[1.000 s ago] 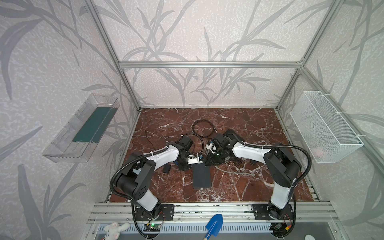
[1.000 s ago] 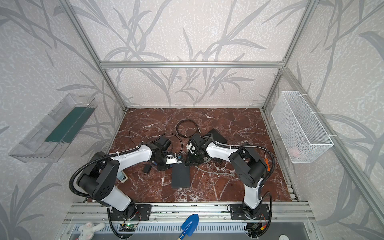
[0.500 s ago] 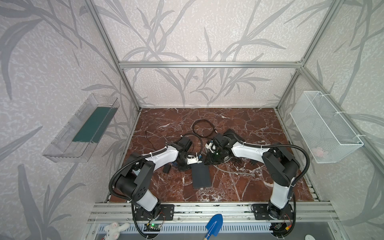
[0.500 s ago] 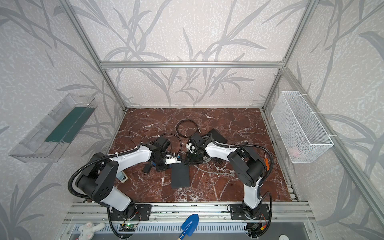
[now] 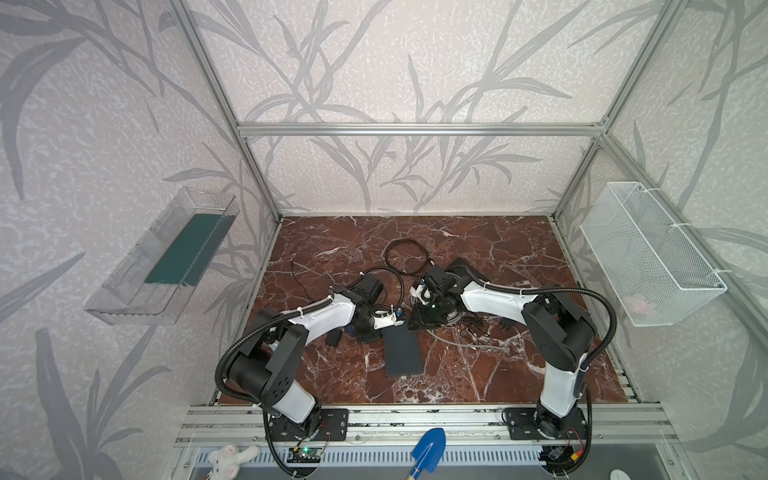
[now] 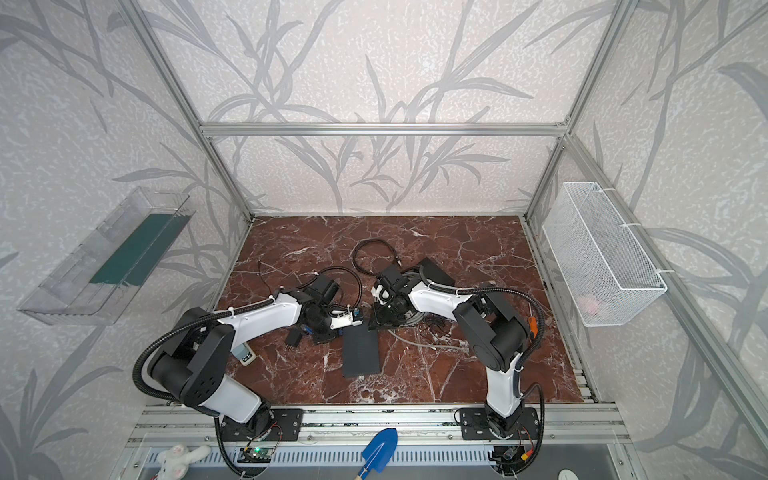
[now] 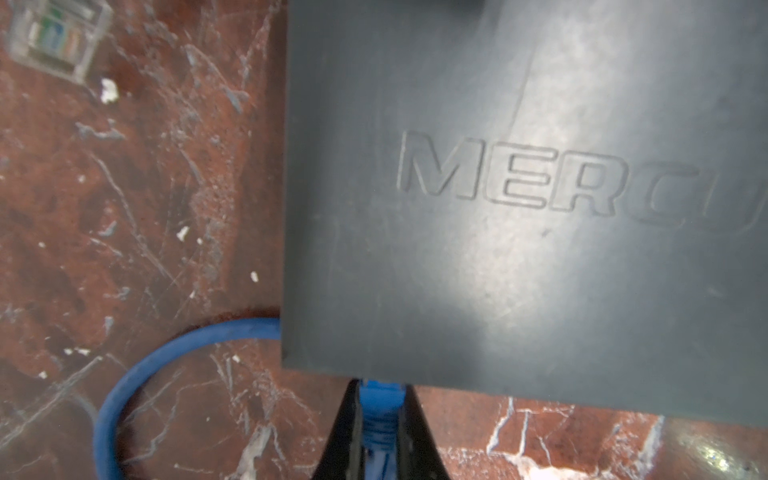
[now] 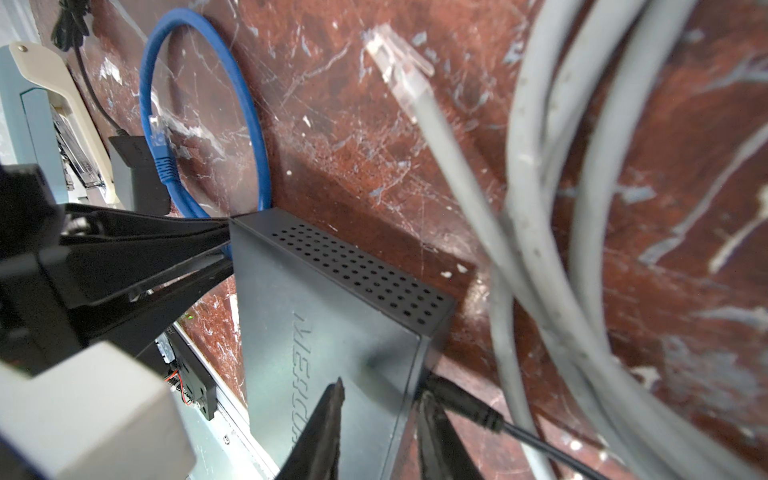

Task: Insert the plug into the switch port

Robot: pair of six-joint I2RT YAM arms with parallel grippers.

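The switch [image 8: 353, 353] is a dark grey oblong box. Its broad face is embossed with lettering that begins MERCU, and one narrow side is perforated with rows of round holes. It rests on the red marble tabletop [image 7: 124, 208], with one corner clamped by the right gripper [image 8: 382, 392]. The plug [image 7: 379, 405] has a blue boot on a blue cable [image 7: 166, 353] and is pinched in the left gripper [image 7: 381, 384]. Its tip is hidden against the switch's edge face, so seating cannot be confirmed. The cable curves across the marble beside the switch.
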